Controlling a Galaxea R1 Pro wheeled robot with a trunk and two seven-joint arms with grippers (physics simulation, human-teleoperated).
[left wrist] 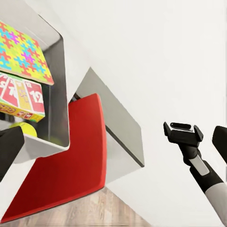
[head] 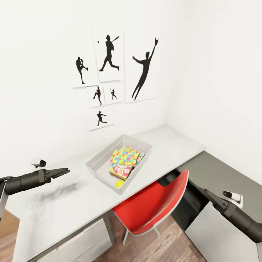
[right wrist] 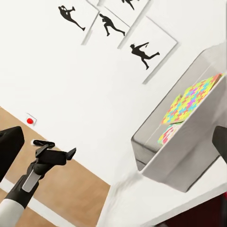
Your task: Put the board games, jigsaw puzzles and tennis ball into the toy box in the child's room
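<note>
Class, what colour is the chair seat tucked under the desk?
Red chair seat, clearest in the head view.

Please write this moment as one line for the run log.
toy box: on table, holds puzzle, board game, ball | left pincer: empty, off to the side | chair: at table

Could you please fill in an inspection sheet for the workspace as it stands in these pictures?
Surface: white table, with a dark smudge near the left arm.
Job's things: toy box on the table holds a jigsaw puzzle, a board game and a tennis ball.
Clutter: nothing seen on the table outside the box.
Grippers: left hand over the table's left part, open and empty; right hand beside the red chair, state unclear.
Cables: nothing seen.
Surroundings: silhouette pictures on the white wall; wooden floor.
</note>
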